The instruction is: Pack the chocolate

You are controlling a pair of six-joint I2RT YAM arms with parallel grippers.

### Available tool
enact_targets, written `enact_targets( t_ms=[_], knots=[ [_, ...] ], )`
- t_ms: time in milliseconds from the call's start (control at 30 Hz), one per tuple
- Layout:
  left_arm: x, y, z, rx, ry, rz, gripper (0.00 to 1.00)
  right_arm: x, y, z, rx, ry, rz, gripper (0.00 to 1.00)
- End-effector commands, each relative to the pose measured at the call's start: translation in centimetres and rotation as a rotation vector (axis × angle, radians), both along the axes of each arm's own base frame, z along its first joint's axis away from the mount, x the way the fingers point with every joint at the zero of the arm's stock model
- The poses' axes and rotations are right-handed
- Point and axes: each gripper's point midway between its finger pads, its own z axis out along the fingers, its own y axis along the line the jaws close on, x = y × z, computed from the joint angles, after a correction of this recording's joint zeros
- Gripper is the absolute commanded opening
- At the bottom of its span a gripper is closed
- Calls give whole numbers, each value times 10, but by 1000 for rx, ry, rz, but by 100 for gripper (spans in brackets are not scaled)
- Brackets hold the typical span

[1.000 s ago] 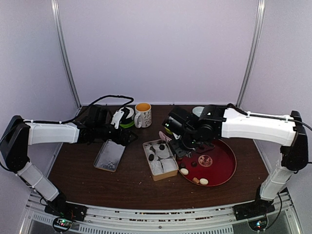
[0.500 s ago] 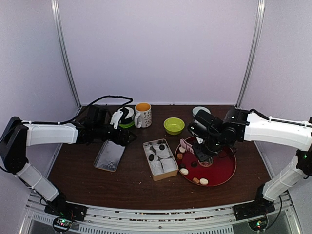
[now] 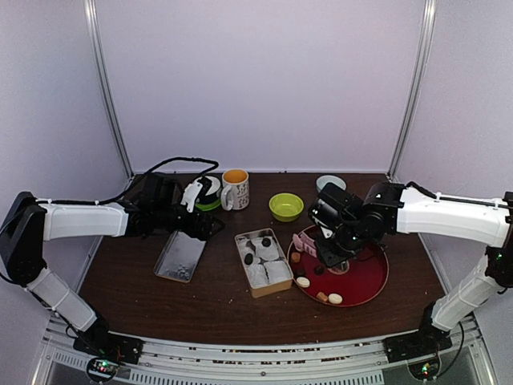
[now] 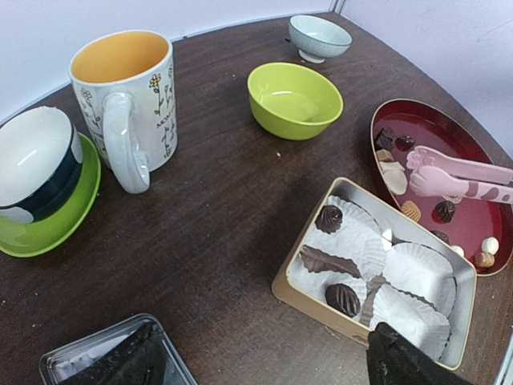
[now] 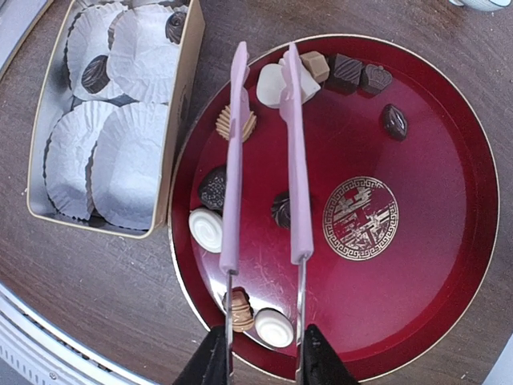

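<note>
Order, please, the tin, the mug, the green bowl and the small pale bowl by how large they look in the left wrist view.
1. tin
2. mug
3. green bowl
4. pale bowl, which lies farthest from the camera, so its true size is unsure.

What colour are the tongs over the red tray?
Pale pink. The tongs show clearest in the right wrist view, hanging above the red tray.

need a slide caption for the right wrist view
Pink tongs open above chocolates on a red tray, beside a tin lined with paper cups.
</note>
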Motion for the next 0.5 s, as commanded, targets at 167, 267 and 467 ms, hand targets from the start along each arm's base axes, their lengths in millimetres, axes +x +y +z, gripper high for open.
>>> enact_targets(
  t_ms=[167,267,467],
  knots=[
    [2,-3,9,-16,-39,-13,90,16,1,-7,-3,-29,-60,31],
    [1,-4,9,-20,-34,-18,90,15,0,-14,-17,-17,-59,31],
    [2,-4,8,-19,-32,-17,90,15,1,-21,-30,-6,-58,34]
  ],
)
